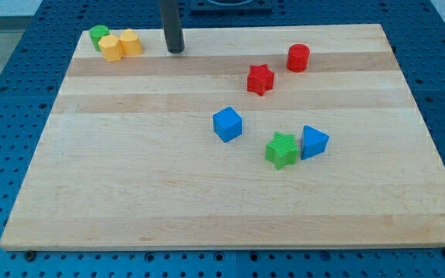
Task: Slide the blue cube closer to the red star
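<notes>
The blue cube [227, 124] sits near the middle of the wooden board [130, 177]. The red star [260, 79] lies up and to the right of it, with a clear gap between them. My tip [176, 50] rests on the board near the view's top, left of centre. It is well up and to the left of the blue cube and left of the red star, touching no block.
A red cylinder [298, 58] stands right of the red star. A green star [283, 150] touches a blue triangle [314, 142] lower right of the cube. At the top left corner a green block [99, 35] and two yellow blocks [111, 48] [130, 42] cluster together.
</notes>
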